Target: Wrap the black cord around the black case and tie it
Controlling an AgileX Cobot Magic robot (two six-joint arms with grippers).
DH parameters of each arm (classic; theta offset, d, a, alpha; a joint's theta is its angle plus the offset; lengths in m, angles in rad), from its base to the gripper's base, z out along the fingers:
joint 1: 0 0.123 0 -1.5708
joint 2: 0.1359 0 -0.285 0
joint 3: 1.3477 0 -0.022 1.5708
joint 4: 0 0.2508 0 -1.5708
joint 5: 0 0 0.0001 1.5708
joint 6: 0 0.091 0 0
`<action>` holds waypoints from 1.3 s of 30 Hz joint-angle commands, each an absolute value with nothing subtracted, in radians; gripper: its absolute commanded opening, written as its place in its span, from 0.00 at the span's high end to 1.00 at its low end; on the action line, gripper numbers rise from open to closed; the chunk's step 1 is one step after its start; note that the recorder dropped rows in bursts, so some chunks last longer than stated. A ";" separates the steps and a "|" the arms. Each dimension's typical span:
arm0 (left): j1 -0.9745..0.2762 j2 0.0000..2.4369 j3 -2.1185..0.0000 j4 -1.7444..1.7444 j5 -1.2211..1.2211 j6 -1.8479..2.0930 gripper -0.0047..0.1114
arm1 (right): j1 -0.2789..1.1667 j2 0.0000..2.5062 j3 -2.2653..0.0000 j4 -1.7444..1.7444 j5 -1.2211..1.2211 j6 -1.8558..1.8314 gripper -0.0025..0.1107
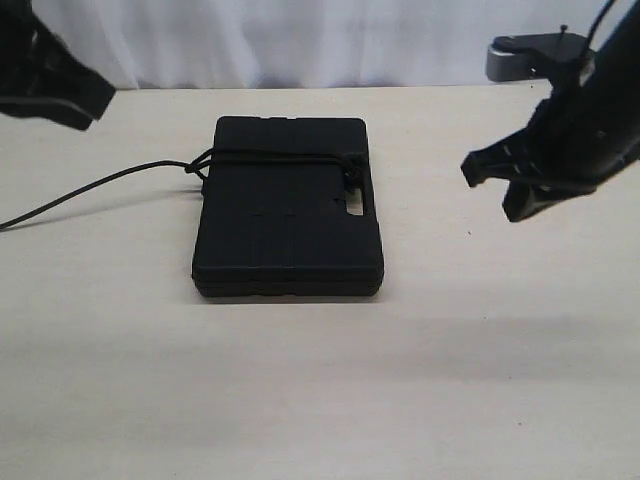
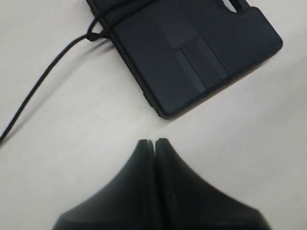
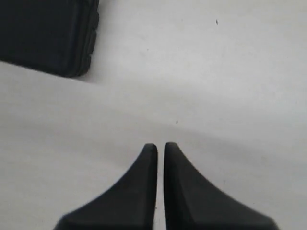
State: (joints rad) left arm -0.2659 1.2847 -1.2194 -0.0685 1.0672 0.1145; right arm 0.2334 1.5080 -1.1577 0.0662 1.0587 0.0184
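The black case [image 1: 290, 230] lies flat at the table's middle. The black cord [image 1: 100, 185] crosses its far end as a tight band and bunches into a knot [image 1: 352, 178] next to the handle slot [image 1: 356, 208]. Its loose tail runs off to the left over the table. My left gripper [image 1: 75, 105] hovers at the far left, away from the case. In its wrist view this gripper [image 2: 154, 141] is shut on nothing, with the case [image 2: 192, 48] and cord [image 2: 33, 93] ahead. My right gripper [image 1: 492, 190] hangs to the right of the case. Its wrist view shows it [image 3: 160, 145] shut to a thin slit, nothing inside, and a case corner [image 3: 48, 33].
A pale wooden table [image 1: 320, 400] carries everything. A white curtain [image 1: 300, 40] hangs behind it. A grey mount [image 1: 520, 58] sits on the right arm.
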 commanded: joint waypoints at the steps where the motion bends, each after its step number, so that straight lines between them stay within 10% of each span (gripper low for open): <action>1: -0.324 1.122 -1.045 -0.066 0.963 0.049 0.96 | 0.227 1.326 -0.998 0.055 1.007 0.008 0.94; 22: -0.336 0.413 -0.184 -0.132 -0.225 0.051 0.96 | 0.227 0.442 -0.268 0.208 0.051 -0.183 0.94; 39: -0.336 0.413 -0.174 -0.132 -0.193 0.051 0.96 | 0.235 0.405 -0.112 0.208 0.048 -0.183 0.94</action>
